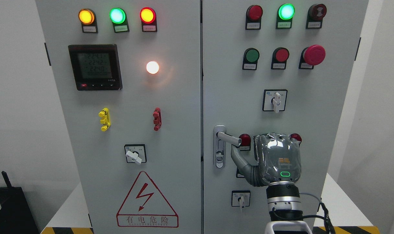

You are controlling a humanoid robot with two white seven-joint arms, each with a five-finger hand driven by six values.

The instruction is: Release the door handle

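The fingers (236,155) of your right hand (276,159) were curled closed, the thumb tip just under the door handle's (229,137) free end, gripping nothing. Had you pulled back carelessly, I judge the thumb could have caught the lever or the red lamp (245,140) behind. The silver lever stood nearly level on the right cabinet door (281,120).
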